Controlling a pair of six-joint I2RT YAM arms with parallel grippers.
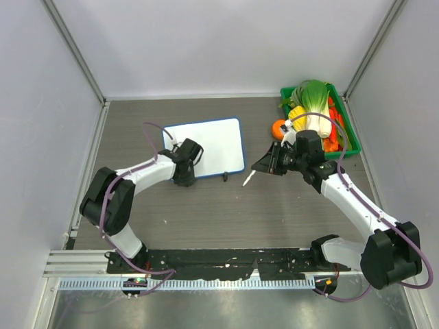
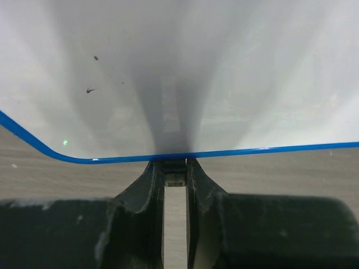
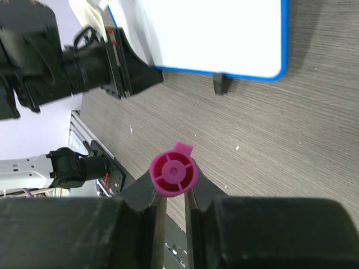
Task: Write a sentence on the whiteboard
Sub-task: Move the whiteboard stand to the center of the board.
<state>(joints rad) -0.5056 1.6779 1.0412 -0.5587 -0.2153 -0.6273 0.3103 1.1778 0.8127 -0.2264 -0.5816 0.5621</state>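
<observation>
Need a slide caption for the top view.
Left gripper grips the near edge of the blank whiteboard; right gripper holds a marker beside it, nothing written yet.

Place: a robotics lab test cell.
Walls: plain pale panels on slim grey metal posts.
Bench: grey wood-grain bench, black base plate and ribbed aluminium rail at its near edge.
Machines: white-and-black left arm and right arm, bolted side by side.
Props: green plastic crate of bright vegetables.

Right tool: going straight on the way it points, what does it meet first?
Likely the grey wood-grain tabletop, just short of the blue-framed white rectangular board; the pink-capped marker in the right tool would touch first. Depth unclear.
</observation>
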